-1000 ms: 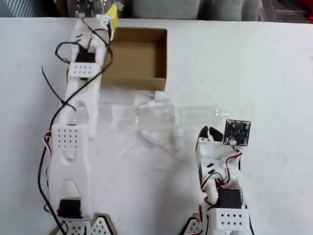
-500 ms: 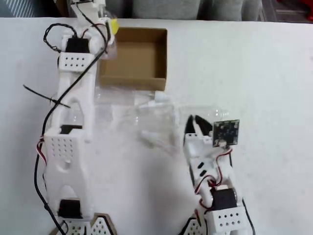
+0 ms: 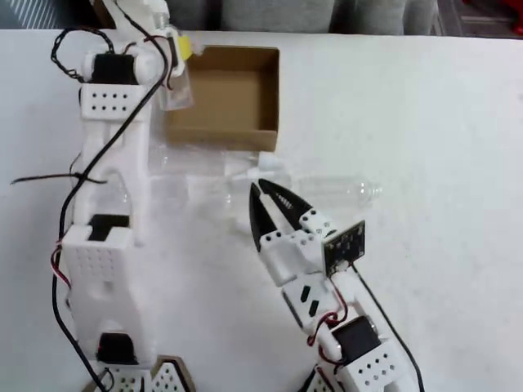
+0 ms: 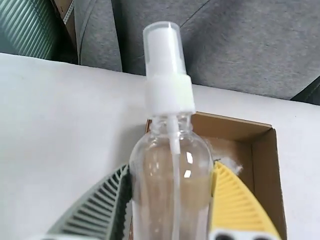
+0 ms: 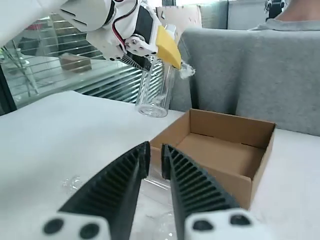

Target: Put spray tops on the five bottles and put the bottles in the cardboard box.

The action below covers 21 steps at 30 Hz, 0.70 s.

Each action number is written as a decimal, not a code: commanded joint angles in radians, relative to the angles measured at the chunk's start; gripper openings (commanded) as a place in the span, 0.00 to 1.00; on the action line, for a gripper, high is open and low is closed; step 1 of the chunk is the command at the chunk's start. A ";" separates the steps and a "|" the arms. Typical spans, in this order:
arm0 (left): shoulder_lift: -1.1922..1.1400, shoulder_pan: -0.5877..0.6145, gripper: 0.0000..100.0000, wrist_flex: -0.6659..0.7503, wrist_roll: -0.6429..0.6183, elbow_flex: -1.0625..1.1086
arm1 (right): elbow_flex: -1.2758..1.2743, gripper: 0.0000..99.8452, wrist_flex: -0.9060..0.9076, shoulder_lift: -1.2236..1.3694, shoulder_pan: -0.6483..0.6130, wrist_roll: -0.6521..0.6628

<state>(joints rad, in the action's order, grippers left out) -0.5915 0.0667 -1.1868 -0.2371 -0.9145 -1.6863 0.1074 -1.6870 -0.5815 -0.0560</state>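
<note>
The left gripper is gripping a clear bottle by its body, grey finger on one side and yellow finger on the other, both pressing against it. A white spray top is sitting on the neck, and its thin tube is running down inside. In the high view that bottle is hanging in the upper left of the frame, lifted off the white table and right at the left wall of the cardboard box; whether it is over the rim or just outside it, I cannot tell. The box is lying open, upper centre. Down in the lower middle of the frame the right gripper is pointing up and to the left toward the box, its black fingers drawn almost together with only a thin slit between them, and nothing is sitting in that slit. Just beyond its tips a loose bottle is lying on its side, centre right, near white loose spray tops below the box's front wall. More clear shapes are lying to the left of those, too faint to count.
</note>
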 commanded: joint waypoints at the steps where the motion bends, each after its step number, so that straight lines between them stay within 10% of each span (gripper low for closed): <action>1: 0.159 -0.024 0.02 -0.083 0.000 -0.028 | -0.008 0.02 -0.076 -0.004 -0.022 0.003; 21: 0.650 -0.200 0.02 -0.396 0.092 -0.028 | 0.133 0.02 -0.202 -0.002 -0.183 0.005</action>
<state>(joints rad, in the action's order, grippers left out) -0.0760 -0.1020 -1.5551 -0.1588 -0.9145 -1.6080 -0.0736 -1.6870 -0.7472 -0.0560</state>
